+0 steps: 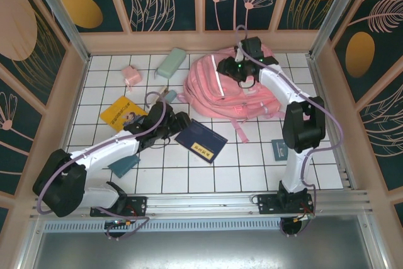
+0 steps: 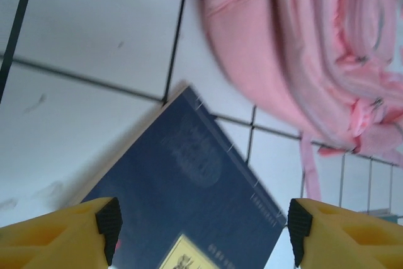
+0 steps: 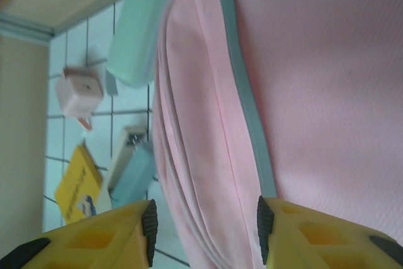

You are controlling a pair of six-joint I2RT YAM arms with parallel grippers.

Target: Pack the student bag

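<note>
Hovering partly open, the left claw is held over the navy notebook, laid diagonally on the counter; just beyond it the student bag is found, with the right claw, also parted, poised above.

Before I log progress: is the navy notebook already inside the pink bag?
No, the navy notebook lies flat outside, just beside the student bag.
</note>
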